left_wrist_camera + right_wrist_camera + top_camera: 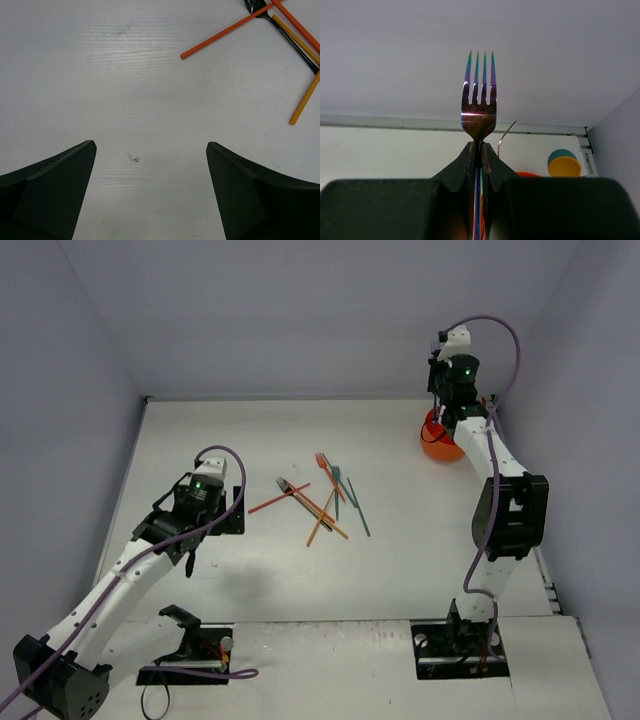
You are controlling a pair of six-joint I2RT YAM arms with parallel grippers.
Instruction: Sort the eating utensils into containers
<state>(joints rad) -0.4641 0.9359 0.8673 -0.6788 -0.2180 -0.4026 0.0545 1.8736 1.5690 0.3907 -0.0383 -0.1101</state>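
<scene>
White table point(250, 580), grey walls. Item: iridescent fork point(480, 107), tines up, clamped at its neck in right tool point(480, 150), jaws pressed together on it, by orange cup point(440, 445) near far right corner. Advice: lower handle-first into one compartment, upright, release low; the short cup may tip. Left tool point(150, 145): fingers wide apart, empty, over table near loose utensils point(325, 502) mid-table.

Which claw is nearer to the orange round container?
Right. The right claw, shut on a fork, hangs just above the orange container. The left claw, open, is far to its left, beyond the utensil pile.
</scene>
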